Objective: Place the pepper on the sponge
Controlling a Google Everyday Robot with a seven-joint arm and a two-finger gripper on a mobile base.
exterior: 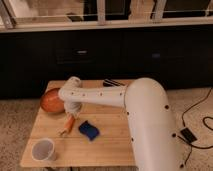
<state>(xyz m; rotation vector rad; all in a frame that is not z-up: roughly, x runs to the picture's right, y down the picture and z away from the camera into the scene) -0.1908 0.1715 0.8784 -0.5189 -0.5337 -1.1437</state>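
The slim orange pepper [68, 124] slants down and to the left over the left part of the wooden table [112, 145]. Its upper end sits in my gripper [73, 113] and its yellowish end points at the table top. My gripper is shut on it and reaches down from the white arm [100, 96], which comes in from the right. The dark blue sponge [89, 130] lies flat on the table just right of the pepper, a short gap away from it.
An orange bowl [50, 100] sits at the table's back left, partly behind the arm. A white cup [44, 149] stands near the front left corner. A black striped item [112, 82] lies at the back edge. Dark cabinets rise behind the table.
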